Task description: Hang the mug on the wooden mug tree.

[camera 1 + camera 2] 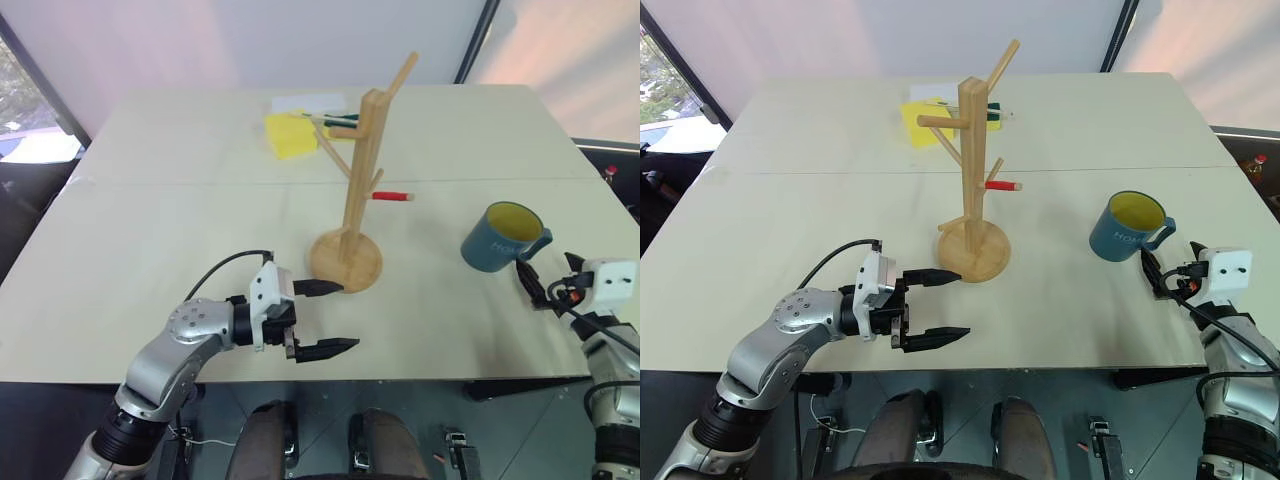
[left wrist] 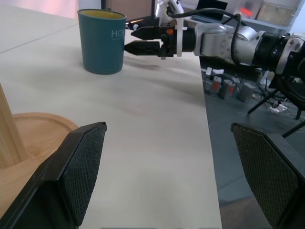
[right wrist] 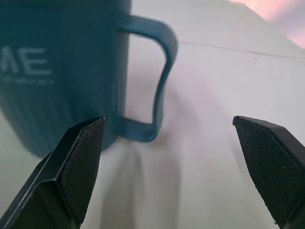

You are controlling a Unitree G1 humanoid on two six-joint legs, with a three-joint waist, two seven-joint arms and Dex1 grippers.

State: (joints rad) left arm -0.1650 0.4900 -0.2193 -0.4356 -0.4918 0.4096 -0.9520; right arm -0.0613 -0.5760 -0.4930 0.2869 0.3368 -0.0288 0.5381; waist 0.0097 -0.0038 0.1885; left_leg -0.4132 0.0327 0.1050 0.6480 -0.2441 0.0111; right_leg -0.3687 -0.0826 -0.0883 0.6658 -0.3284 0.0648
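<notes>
Right gripper [image 1: 527, 280] sits low near the table's right edge, fingers spread wide apart, nothing between them, pointed at the mug [image 1: 500, 238] from just behind its handle. From the right wrist, the handle loop sits between the two open fingers [image 3: 78, 167] but ahead of them, not touched. Mug stands upright on the white table [image 1: 180, 240], right side, yellow inside showing, pale lettering on its blue wall, handle turned toward the right gripper. Left gripper [image 1: 328, 318] hovers near the front edge, fingers also spread, empty, aimed sideways toward the wooden mug tree [image 1: 352, 180], its upper finger tip just beside the round base. Mug tree stands mid-table, well apart from the mug, pegs bare. Green-and-white marker [image 1: 392, 196] lies behind the tree; yellow pad [image 1: 290, 134] beside it.
</notes>
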